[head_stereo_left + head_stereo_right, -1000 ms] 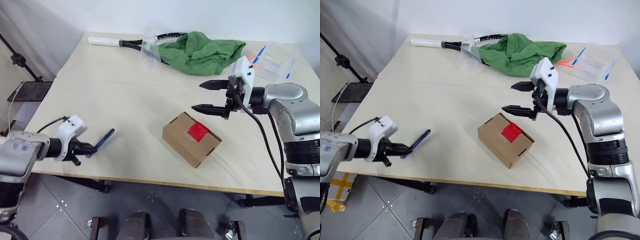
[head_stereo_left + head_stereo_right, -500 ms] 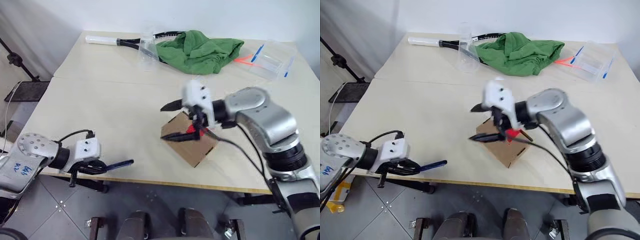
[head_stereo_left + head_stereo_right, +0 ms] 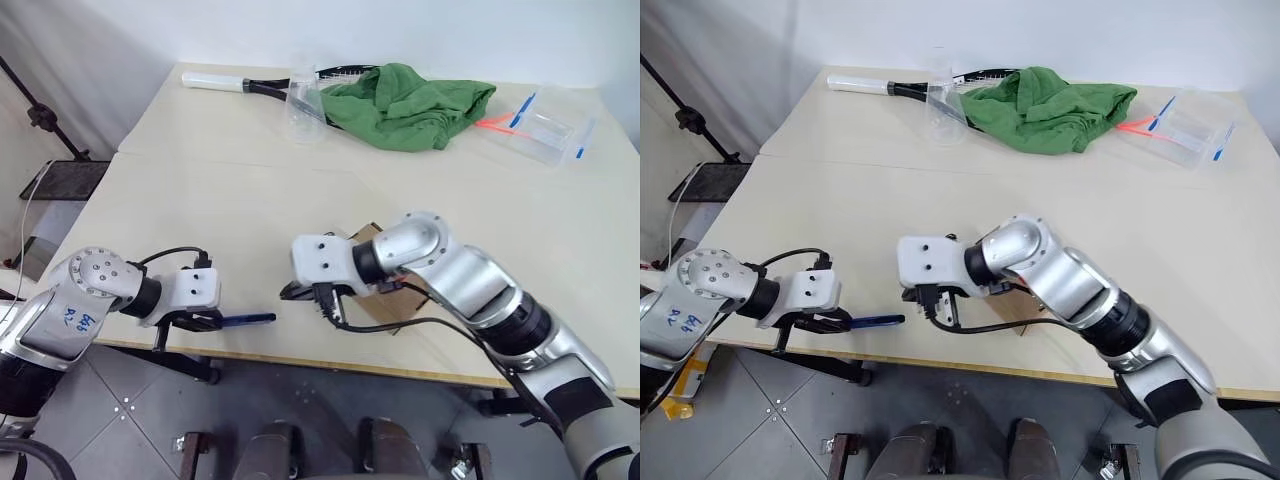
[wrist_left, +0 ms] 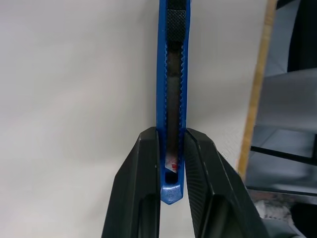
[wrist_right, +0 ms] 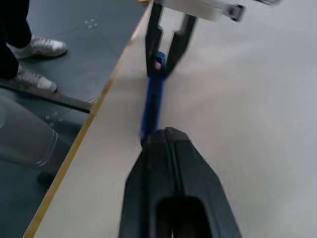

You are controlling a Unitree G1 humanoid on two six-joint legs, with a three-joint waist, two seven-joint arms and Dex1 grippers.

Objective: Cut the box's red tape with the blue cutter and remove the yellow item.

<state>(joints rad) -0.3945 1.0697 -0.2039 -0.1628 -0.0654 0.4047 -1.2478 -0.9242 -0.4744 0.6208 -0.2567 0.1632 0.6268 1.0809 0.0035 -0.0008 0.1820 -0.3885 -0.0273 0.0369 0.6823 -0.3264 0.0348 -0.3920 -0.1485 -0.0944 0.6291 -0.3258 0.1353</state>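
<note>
My left gripper (image 3: 222,320) is shut on the blue cutter (image 3: 250,319) and holds it level over the table's front edge, pointing right. In the left wrist view the cutter (image 4: 172,94) runs out between the two black fingers (image 4: 141,188). My right gripper (image 3: 297,292) is shut, with its tips right at the cutter's free end. In the right wrist view the cutter (image 5: 152,101) ends beside my closed fingertips (image 5: 166,133); I cannot tell if they touch. The box (image 3: 365,233) sits mostly behind my right forearm. The red tape and the yellow item are hidden.
A green cloth (image 3: 415,100), a racket (image 3: 250,86) and a clear cup (image 3: 303,100) lie at the table's far side. Clear packaging with light blue sticks (image 3: 545,122) is at the far right. A person's shoes (image 5: 34,49) stand on the floor beyond the table edge (image 3: 300,358).
My right arm swung left and down from above the box to the cutter's free end, and its fingers closed. My left gripper rolled the cutter level and shifted slightly right.
</note>
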